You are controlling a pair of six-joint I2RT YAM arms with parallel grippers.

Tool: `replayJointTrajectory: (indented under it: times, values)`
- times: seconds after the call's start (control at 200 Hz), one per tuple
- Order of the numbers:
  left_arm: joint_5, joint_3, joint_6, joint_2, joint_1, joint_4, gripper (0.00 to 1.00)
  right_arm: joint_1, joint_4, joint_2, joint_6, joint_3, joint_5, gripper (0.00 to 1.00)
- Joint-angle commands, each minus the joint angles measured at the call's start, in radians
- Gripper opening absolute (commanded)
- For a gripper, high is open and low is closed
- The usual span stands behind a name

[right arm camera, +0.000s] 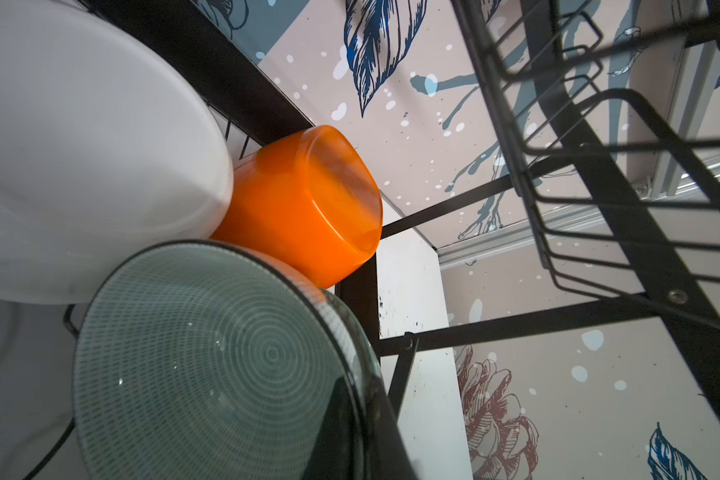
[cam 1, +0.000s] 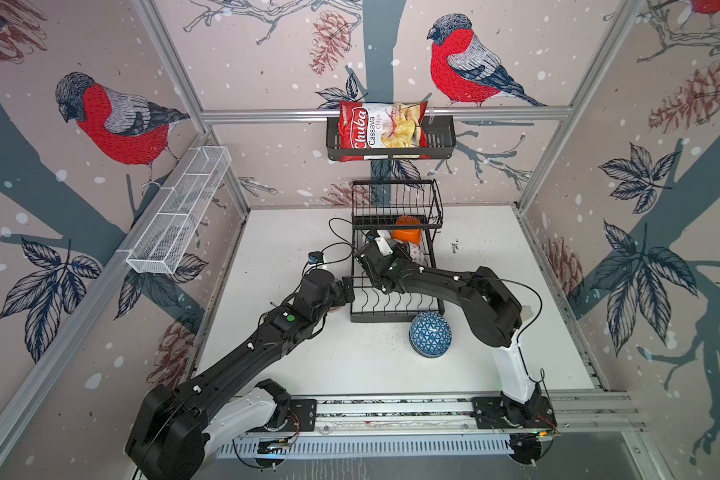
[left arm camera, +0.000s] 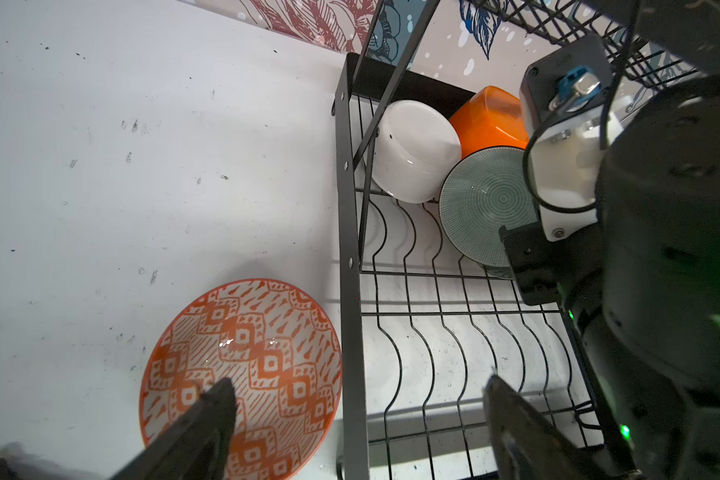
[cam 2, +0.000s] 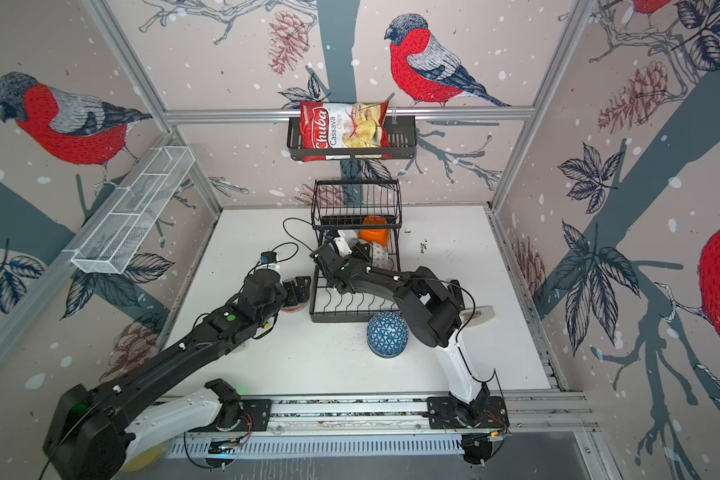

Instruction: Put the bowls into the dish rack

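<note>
The black wire dish rack (cam 1: 395,309) (cam 2: 350,318) (left arm camera: 350,249) stands mid-table. At its far end lie a white bowl (left arm camera: 412,153) (right arm camera: 80,166), an orange bowl (cam 1: 408,232) (left arm camera: 487,120) (right arm camera: 300,208) and a green-ringed bowl (left arm camera: 487,203) (right arm camera: 208,361). My right gripper (cam 1: 400,249) (cam 2: 360,249) (right arm camera: 362,428) reaches into the rack and is shut on the green bowl's rim. My left gripper (cam 1: 348,289) (cam 2: 298,289) (left arm camera: 356,384) hangs open over the rack's left edge, one finger above a red-patterned bowl (left arm camera: 246,353) (cam 2: 294,307) on the table. A blue-patterned bowl (cam 1: 430,334) (cam 2: 388,334) sits upside down before the rack.
A black wall basket holds a chips bag (cam 1: 383,131) above the rack's raised tier (cam 1: 395,203). A white mesh shelf (cam 1: 179,212) hangs on the left wall. A white object (cam 2: 481,313) peeks out behind the right arm's elbow.
</note>
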Motion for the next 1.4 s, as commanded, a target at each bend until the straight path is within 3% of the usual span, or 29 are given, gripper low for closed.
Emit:
replayJointTrajectory:
  times: [0.0,0.635,0.98,1.396]
  values:
    - [-0.010,-0.002,0.013,-0.005,0.003,0.030,0.92,-0.002,0.057,0.011,-0.019,0.014,0.051,0.00]
    - [-0.005,0.001,0.017,-0.005,0.012,0.028,0.92,0.002,0.081,0.083,-0.053,0.057,0.073,0.00]
    - [-0.002,-0.006,0.016,-0.002,0.018,0.031,0.92,0.032,0.004,0.119,-0.002,0.095,0.050,0.00]
    - [0.002,-0.014,0.012,-0.001,0.021,0.039,0.92,0.069,-0.093,0.135,0.089,0.134,0.031,0.12]
